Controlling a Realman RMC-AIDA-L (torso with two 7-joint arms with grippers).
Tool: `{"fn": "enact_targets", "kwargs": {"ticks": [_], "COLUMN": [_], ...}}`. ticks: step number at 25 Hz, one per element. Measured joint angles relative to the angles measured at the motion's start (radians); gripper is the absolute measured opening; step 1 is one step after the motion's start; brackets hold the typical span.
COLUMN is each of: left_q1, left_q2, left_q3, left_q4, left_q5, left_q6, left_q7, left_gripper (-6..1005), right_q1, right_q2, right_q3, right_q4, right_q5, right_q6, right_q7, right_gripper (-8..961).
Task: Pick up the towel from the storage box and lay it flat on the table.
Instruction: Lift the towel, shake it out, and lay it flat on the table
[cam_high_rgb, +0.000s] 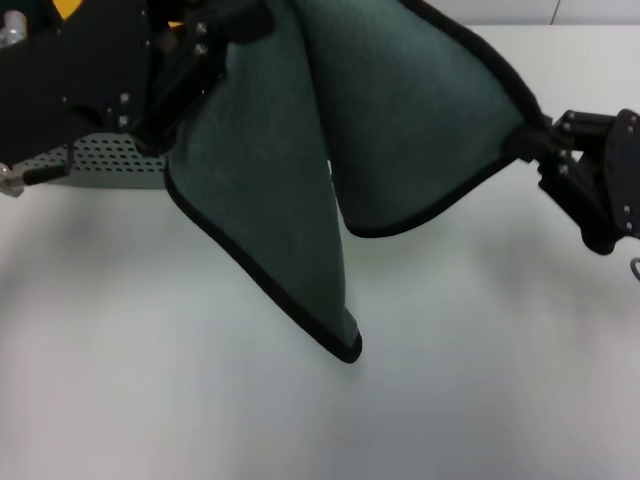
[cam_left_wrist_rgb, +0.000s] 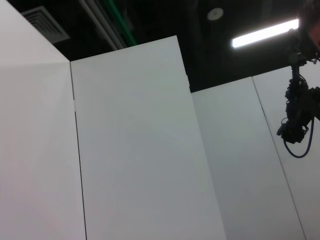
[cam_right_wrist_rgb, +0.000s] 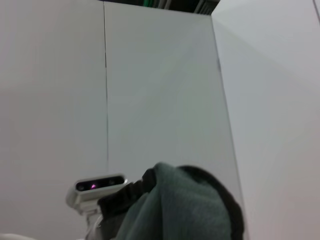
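The towel (cam_high_rgb: 290, 180) hangs spread in the air above the table (cam_high_rgb: 150, 350), its dark green face and black edging towards me. A long fold droops down at the middle, its tip close to the tabletop. My left gripper (cam_high_rgb: 205, 50) holds the upper left part of the towel at the top of the head view. At the right my right gripper (cam_high_rgb: 535, 140) is closing on the towel's other corner, which also shows as a bunched green fold (cam_right_wrist_rgb: 185, 210) in the right wrist view. The storage box (cam_high_rgb: 110, 160) stands behind the left arm, mostly hidden.
A scrap of yellow (cam_high_rgb: 65, 8) peeks over the left arm at the top left. Both wrist views look up at white wall panels. The left wrist camera (cam_right_wrist_rgb: 97, 186) shows in the right wrist view, and a dark arm with cables (cam_left_wrist_rgb: 296, 120) in the left wrist view.
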Motion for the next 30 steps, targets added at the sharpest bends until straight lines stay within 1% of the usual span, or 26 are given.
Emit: {"fn": "enact_targets", "kwargs": {"ticks": [1, 6, 8, 10, 13, 16, 18, 19, 23, 27, 30], "left_q1": [0.000, 0.002, 0.002, -0.002, -0.002, 0.008, 0.017, 0.022, 0.027, 0.002, -0.015], "left_q2": [0.000, -0.006, -0.006, -0.006, -0.005, -0.005, -0.006, -0.006, -0.006, -0.008, -0.012], "left_q3": [0.000, 0.002, 0.003, 0.003, -0.002, -0.004, -0.004, -0.004, 0.003, 0.005, 0.005], "left_q4": [-0.007, -0.029, -0.041, -0.106, -0.167, -0.222, -0.257, -0.274, -0.355, -0.428, -0.449], "left_q5": [0.004, 0.045, 0.050, 0.059, 0.070, 0.080, 0.086, 0.088, 0.102, 0.133, 0.120], "left_q6": [0.000, 0.000, 0.000, 0.000, -0.002, -0.018, -0.040, -0.052, -0.115, -0.166, -0.153], "left_q7": [0.000, 0.001, 0.001, 0.001, 0.001, 0.002, 0.006, 0.012, 0.042, 0.068, 0.113], "left_gripper": [30, 30, 31, 31, 31, 32, 32, 47, 121, 198, 251], "right_q1": [0.000, 0.014, 0.025, 0.034, 0.037, 0.049, 0.062, 0.073, 0.098, 0.127, 0.148], "right_q2": [0.001, 0.002, -0.001, -0.006, -0.017, -0.038, -0.053, -0.066, -0.101, -0.135, -0.162], "right_q3": [0.003, 0.003, 0.003, 0.004, 0.004, 0.004, 0.003, 0.005, 0.015, 0.023, 0.025], "right_q4": [0.000, -0.004, -0.027, -0.075, -0.170, -0.294, -0.344, -0.376, -0.475, -0.560, -0.605], "right_q5": [0.004, 0.041, 0.047, 0.047, 0.046, 0.039, 0.038, 0.038, 0.034, 0.011, -0.038], "right_q6": [0.000, 0.018, 0.030, 0.035, 0.045, 0.072, 0.078, 0.079, 0.080, 0.081, 0.074], "right_q7": [-0.010, -0.018, -0.018, -0.012, 0.015, 0.063, 0.081, 0.098, 0.152, 0.217, 0.273], "right_gripper": [134, 57, 26, 11, 11, 11, 11, 11, 11, 12, 12]}}
